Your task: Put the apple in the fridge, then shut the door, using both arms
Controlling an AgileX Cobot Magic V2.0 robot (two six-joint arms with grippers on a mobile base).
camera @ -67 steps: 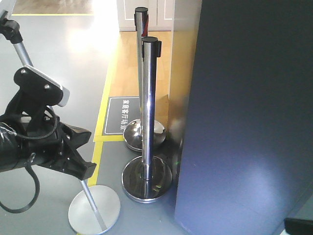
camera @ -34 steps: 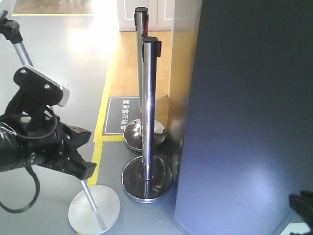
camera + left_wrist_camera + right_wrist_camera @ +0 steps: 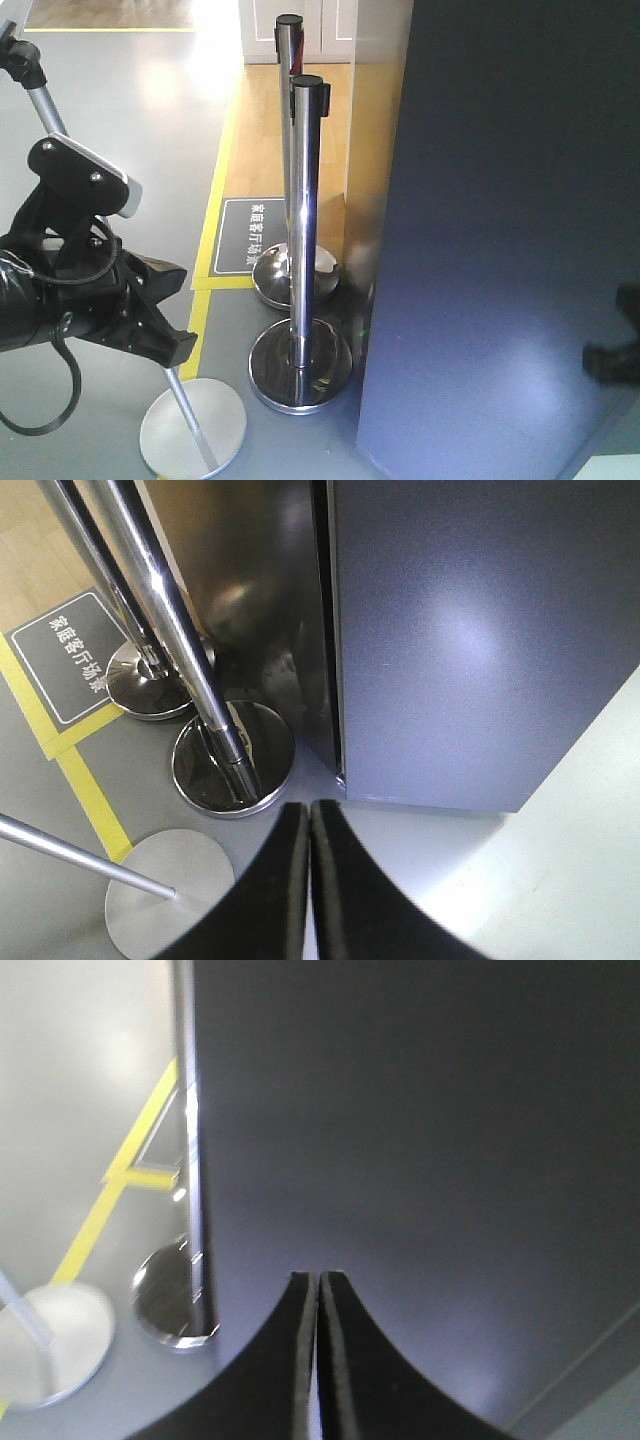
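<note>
Left gripper (image 3: 307, 825) clenched on nothing, right gripper (image 3: 318, 1295) likewise pressed shut, one dark door (image 3: 500, 240) seen, two chrome stanchions (image 3: 303, 200) counted beside it.

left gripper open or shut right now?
Shut. In the left wrist view the black left gripper has both fingers pressed together with only a hairline seam between them, nothing held, pointing at the dark blue-grey fridge door.

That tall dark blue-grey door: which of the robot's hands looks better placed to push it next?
Probably the right hand: shut, it faces the tall dark blue-grey door squarely. The left hand, also shut, points at the floor near its edge.
</note>
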